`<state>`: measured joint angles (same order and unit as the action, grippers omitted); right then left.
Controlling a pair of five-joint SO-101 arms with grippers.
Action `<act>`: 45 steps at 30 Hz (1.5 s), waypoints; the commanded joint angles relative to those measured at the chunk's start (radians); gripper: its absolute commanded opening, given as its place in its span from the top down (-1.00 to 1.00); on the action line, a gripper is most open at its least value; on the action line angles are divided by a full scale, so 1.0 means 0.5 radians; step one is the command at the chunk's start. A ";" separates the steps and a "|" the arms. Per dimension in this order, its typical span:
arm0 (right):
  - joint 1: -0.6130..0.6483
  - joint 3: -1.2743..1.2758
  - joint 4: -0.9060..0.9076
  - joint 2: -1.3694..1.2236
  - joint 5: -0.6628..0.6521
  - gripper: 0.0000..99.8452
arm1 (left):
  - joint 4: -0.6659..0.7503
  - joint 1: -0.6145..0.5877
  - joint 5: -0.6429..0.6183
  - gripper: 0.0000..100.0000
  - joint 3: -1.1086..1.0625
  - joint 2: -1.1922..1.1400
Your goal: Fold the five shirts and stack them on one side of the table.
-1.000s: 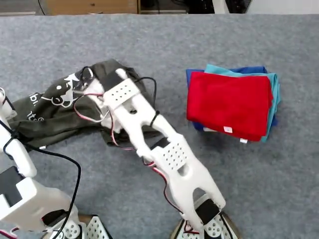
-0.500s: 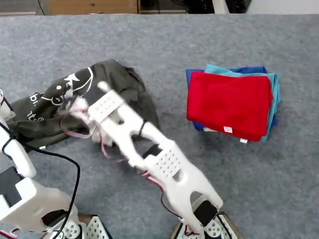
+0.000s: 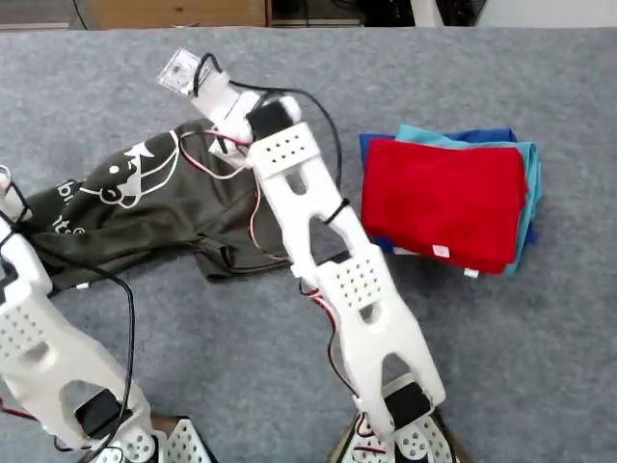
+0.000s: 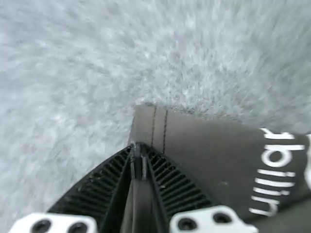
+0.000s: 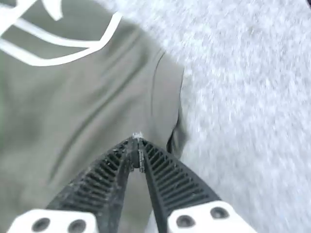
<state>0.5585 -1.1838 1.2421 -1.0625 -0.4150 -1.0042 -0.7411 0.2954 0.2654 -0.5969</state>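
The right arm (image 3: 318, 241) swung farther back over the olive shirt (image 3: 125, 207).

Grey carpeted table (image 3: 501, 367), covered on the left by a crumpled dark olive shirt (image 3: 106, 227), topped at the right by a stack of folded shirts (image 3: 443, 198), red uppermost, well apart.

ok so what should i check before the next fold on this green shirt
1. Left gripper shut on the shirt hem: ok.
2. Right gripper shut above the shirt near its edge, actually pinching cloth: not ok, it holds none.
3. Shirt lying flat: not ok, it is creased and bunched along its near edge.
4. Stack of folded shirts apart from the green one: ok.
5. Four shirts in the stack: cannot tell, three colours show.
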 commanded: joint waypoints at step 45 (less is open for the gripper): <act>-0.078 -0.931 0.724 -0.226 -0.037 1.00 | -1.108 -0.006 0.537 0.96 0.509 -0.146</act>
<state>0.5340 -1.6180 1.5842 -1.1792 -0.4289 -1.6349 -0.7227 0.5593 0.6322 -0.7518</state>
